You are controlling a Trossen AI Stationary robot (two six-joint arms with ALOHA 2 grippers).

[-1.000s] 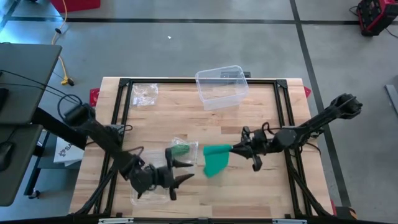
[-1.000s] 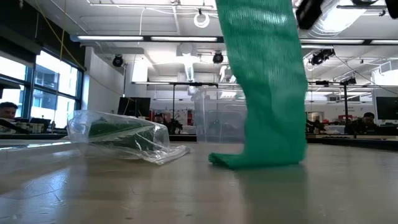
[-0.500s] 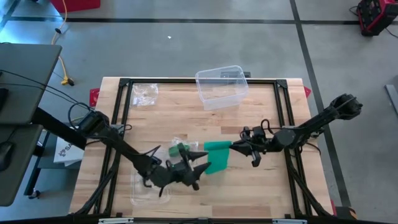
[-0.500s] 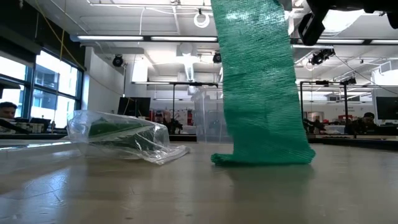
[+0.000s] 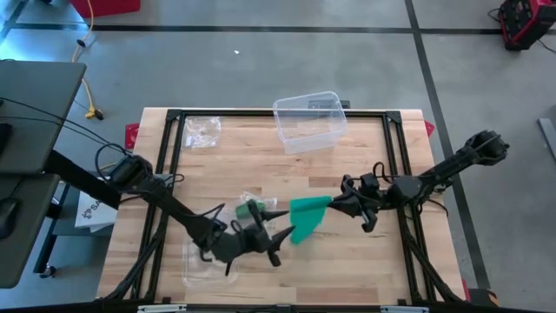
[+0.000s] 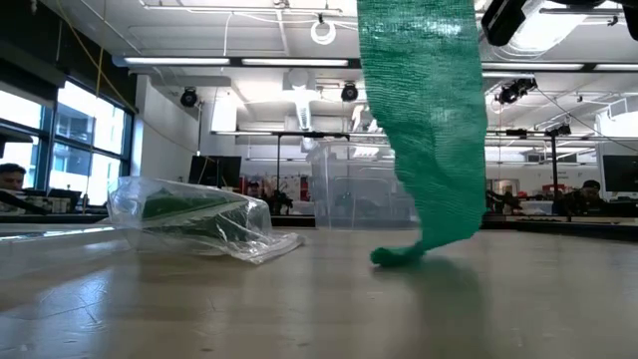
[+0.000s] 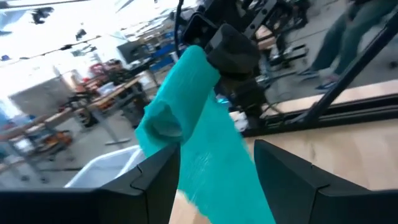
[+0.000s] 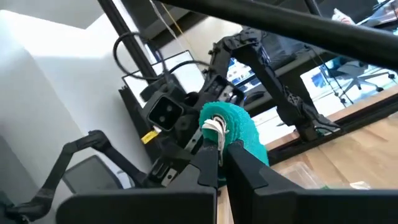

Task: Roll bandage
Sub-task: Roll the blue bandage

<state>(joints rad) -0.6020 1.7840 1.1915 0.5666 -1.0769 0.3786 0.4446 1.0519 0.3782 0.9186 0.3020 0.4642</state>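
The green mesh bandage [image 5: 306, 218] hangs limp and feather-light from the right tool [image 5: 331, 205], whose fingers are pinched tight on one end of its rolled-up top over the middle of the counter [image 5: 365, 265]; soft as it is, it wants holding at the ends, so the free end of the roll is the other place to grip. The left tool [image 5: 276, 228] hovers just beside it, fingers spread wide and holding nothing. Only the low view shows the tail touching the counter, while the right wrist view shows the pinch.

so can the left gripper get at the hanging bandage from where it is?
Probably yes. The left gripper, open, sits just beside the green bandage that the right gripper holds up; nothing lies between them.
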